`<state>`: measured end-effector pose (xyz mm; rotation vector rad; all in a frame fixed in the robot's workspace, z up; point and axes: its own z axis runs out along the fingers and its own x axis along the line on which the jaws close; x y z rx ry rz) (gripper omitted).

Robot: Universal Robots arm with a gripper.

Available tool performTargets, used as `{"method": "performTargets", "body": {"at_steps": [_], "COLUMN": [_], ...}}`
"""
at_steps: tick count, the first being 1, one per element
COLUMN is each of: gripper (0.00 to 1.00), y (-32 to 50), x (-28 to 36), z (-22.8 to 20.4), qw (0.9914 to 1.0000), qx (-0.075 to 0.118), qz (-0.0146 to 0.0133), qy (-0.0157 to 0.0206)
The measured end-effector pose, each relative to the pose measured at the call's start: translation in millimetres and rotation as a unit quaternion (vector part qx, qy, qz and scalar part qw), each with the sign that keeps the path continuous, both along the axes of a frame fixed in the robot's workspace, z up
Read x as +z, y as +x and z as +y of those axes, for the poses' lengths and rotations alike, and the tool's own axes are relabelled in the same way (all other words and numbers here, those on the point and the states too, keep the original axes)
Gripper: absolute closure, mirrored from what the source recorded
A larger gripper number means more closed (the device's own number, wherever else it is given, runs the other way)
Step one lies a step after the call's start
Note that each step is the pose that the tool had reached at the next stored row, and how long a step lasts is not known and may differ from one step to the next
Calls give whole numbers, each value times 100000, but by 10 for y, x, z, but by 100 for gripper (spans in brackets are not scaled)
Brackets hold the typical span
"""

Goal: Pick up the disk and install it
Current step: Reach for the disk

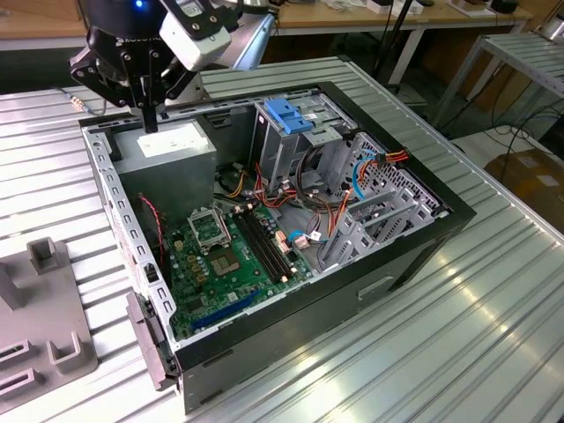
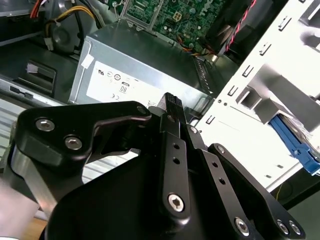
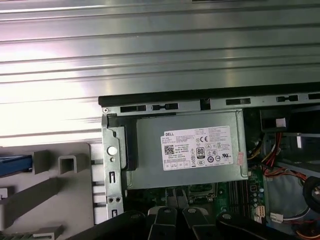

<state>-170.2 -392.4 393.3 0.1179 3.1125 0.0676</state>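
Disk (image 3: 14, 165), blue plastic carrier edge visible, sits in the grey slotted holder (image 3: 50, 195) on the ribbed metal desk (image 3: 150, 50), well apart from the black gripper (image 1: 150, 123), clenched empty over the grey power-supply box (image 1: 167, 150).

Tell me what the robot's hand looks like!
The gripper is matt black, built from flat jointed bars held by shiny silver bolts, as the second wrist view shows. Its fingers are slim, with small holes and a ribbed tip. Above it, in the exterior view, sit a white box and a small blue light.
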Motion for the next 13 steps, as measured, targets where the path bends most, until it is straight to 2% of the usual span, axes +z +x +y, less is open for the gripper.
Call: {"method": "performTargets", "body": {"at_steps": [4,11,13], "gripper": [90,90,90], "y": [-69,-263,-288], "x": [0,0,0], "z": [10,39,42], "qw": [100000,100000,100000], "qx": [-5,-6,-3], "qz": [-2,-4,-2], "qy": [2,0,0]}}
